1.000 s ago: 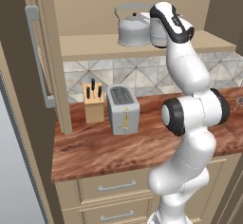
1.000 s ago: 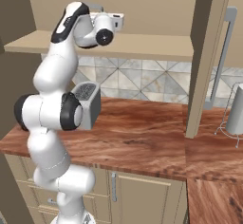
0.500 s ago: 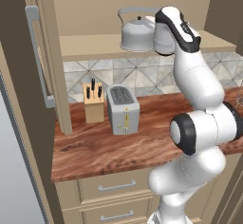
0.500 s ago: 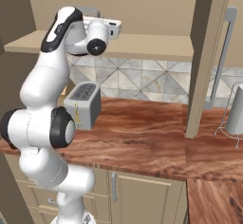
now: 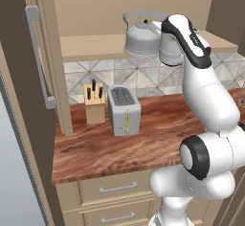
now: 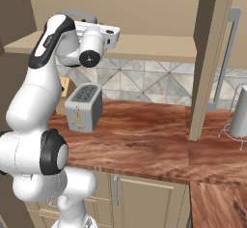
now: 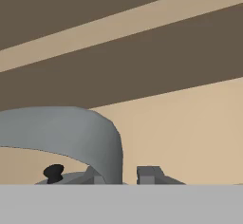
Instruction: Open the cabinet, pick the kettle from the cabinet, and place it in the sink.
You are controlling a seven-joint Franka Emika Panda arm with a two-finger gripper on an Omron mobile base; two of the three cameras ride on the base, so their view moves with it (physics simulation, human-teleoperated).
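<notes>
The cabinet stands open, with its left door point(image 5: 24, 100) and right door point(image 6: 212, 53) swung out. The silver-grey kettle point(image 5: 141, 39) hangs at the front edge of the cabinet shelf point(image 5: 91, 45), with its arched handle point(image 5: 136, 14) on top. My gripper point(image 7: 121, 175) is shut on the right end of that handle point(image 7: 102, 137), which runs down between the fingertips point(image 7: 149, 173). The dark lid knob point(image 7: 53, 172) shows just below the arch. In the right base view my hand point(image 6: 96, 38) covers part of the kettle, leaving the handle point(image 6: 77, 15) and some of the body in sight. The sink is out of view.
A boxy silver toaster point(image 5: 124, 109) and a knife block point(image 5: 94, 103) stand on the wooden counter point(image 5: 95, 148) under the shelf. Drawers point(image 5: 117, 187) run below the counter. A grey cylinder on a wire stand point(image 6: 240, 112) sits at the far right.
The kettle has shifted slightly right and toward the shelf's front edge with my gripper on its handle. The arm's lower joints have swung down and to the side.
</notes>
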